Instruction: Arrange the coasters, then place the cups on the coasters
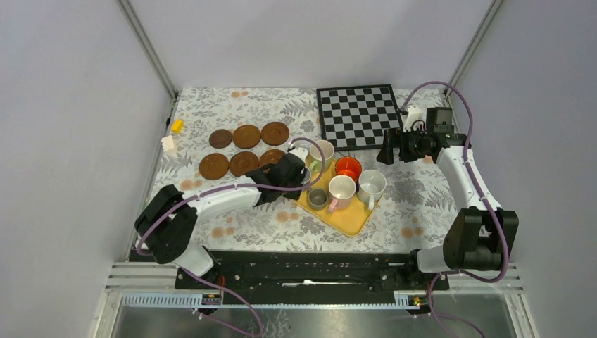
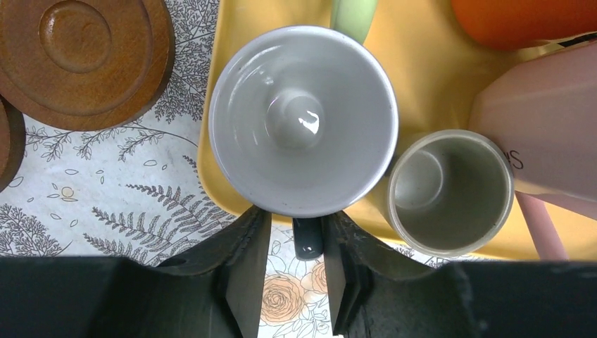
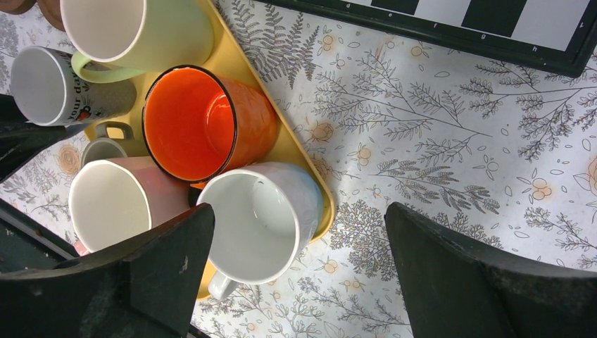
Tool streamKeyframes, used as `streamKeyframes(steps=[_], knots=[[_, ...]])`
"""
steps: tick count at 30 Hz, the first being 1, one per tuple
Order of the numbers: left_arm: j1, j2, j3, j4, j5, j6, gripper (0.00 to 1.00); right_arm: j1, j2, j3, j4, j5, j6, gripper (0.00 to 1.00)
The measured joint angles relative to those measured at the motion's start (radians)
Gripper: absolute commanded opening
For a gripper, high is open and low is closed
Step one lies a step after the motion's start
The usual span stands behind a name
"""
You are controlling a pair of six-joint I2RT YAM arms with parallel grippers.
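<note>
Seen from above, the left gripper (image 1: 298, 169) hides the blue-grey cup at the left corner of the yellow tray (image 1: 350, 220). Only the left wrist view shows that cup (image 2: 303, 116) whole: it stands upright, its dark handle (image 2: 308, 238) jutting past the tray's edge over the floral cloth (image 2: 105, 204) and lying between the two black fingers (image 2: 243, 271). The jaws stand narrow around the handle with a sliver of cloth showing on one side, so not yet clamped. Just beside it sits the grey-brown cup (image 2: 450, 190); the pink cup (image 2: 542, 120) bears dark lettering, of which only an "S" can be read. The right gripper (image 1: 386, 148) hangs spread wide and holds nothing, near the chessboard (image 1: 357, 115). Its wrist view alone shows print on the blue-grey cup's side – black words and a small red mark, too skewed to read in full – and small white letters along the board's border. It also shows the pale green cup (image 3: 127, 32), orange cup (image 3: 197, 123) and white cup (image 3: 257, 225) packed close, the white one at the tray's rim. All six cups stand on the tray; the six coasters (image 1: 246, 136) lie bare in two rows of three just left of it, the nearest one partly under the left arm. Open cloth lies right of the tray and along the near edge.
</note>
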Motion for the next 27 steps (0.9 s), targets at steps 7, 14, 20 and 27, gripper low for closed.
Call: streamKeyframes(steps=[7,14,20,27], knots=[[0.004,0.018,0.0,0.016,-0.01,-0.004,0.08,0.0,0.0,0.0,0.0,0.0,-0.001,0.98],[0.028,0.012,0.0,0.008,0.002,0.009,0.0,0.0,0.0,0.0,0.0,0.0,-0.004,0.98],[0.077,-0.115,0.0,-0.113,0.064,0.091,0.0,0.0,0.0,0.0,0.0,0.0,-0.007,0.98],[0.335,-0.267,0.072,-0.248,0.251,0.217,0.0,0.0,0.0,0.0,0.0,-0.002,-0.01,0.98]])
